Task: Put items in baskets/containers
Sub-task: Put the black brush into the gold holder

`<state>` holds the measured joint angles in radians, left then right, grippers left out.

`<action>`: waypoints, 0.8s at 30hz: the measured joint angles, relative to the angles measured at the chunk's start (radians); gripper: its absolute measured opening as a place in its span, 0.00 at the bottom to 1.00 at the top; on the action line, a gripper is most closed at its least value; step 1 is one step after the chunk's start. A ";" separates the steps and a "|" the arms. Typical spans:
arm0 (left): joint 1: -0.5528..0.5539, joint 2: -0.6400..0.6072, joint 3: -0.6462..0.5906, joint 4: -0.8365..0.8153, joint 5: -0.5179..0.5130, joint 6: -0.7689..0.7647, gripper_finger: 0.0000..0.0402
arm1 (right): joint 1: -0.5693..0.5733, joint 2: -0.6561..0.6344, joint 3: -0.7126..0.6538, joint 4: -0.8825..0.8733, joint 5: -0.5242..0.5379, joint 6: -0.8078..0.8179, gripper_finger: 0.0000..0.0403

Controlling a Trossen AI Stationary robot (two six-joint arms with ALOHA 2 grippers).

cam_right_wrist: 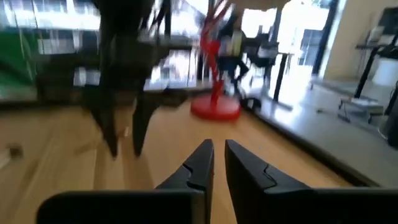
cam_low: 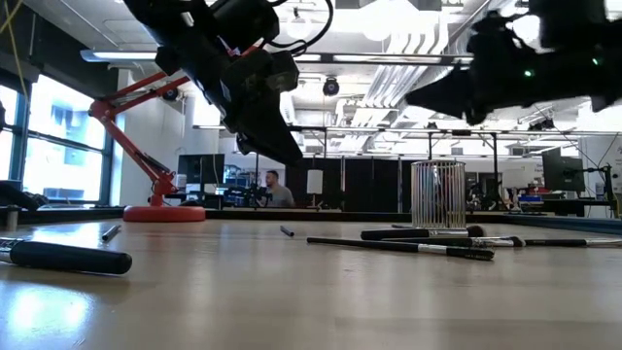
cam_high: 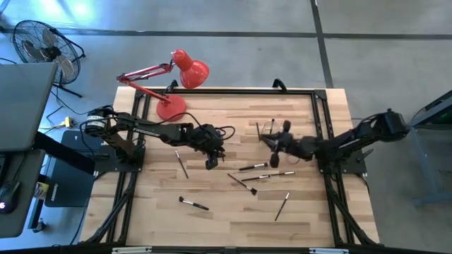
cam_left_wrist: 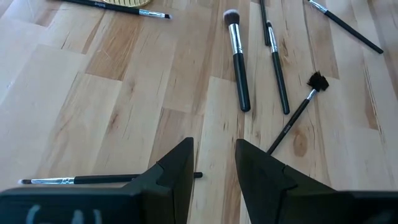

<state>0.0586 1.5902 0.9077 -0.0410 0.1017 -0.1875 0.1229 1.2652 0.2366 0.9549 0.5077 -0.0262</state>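
Note:
Several thin makeup brushes lie flat on the wooden table: one [cam_high: 181,164] by my left gripper, others [cam_high: 254,167] [cam_high: 241,183] [cam_high: 193,204] [cam_high: 282,206] toward the middle and near side. The clear glass cup [cam_low: 437,194] stands upright right of the table's middle, next to my right gripper [cam_high: 272,141]. My left gripper [cam_left_wrist: 214,149] hangs open above the table, slanting down, with a dark-handled brush [cam_left_wrist: 81,180] lying under it. My right gripper [cam_right_wrist: 217,149] points level above the table; its fingers leave a narrow gap with nothing in it.
A red desk lamp [cam_high: 173,81] stands at the table's far left, its base [cam_low: 163,212] on the wood. A black frame [cam_high: 233,90] runs along the table's far edge and sides. A big soft-tipped brush [cam_left_wrist: 236,62] lies ahead of my left gripper.

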 joint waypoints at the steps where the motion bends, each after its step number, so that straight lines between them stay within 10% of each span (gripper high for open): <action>1: 0.000 0.000 0.000 0.002 0.000 0.000 0.29 | 0.011 0.000 0.047 -0.120 0.015 0.000 0.06; 10: 0.000 0.000 0.000 0.001 0.000 0.000 0.29 | 0.028 0.032 0.515 -1.248 -0.017 0.253 0.09; 24: 0.000 0.000 0.000 0.001 0.000 0.000 0.29 | 0.028 0.266 0.633 -1.568 -0.284 0.266 0.30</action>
<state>0.0586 1.5906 0.9077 -0.0395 0.1017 -0.1875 0.1509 1.5311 0.8696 -0.6131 0.2237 0.2395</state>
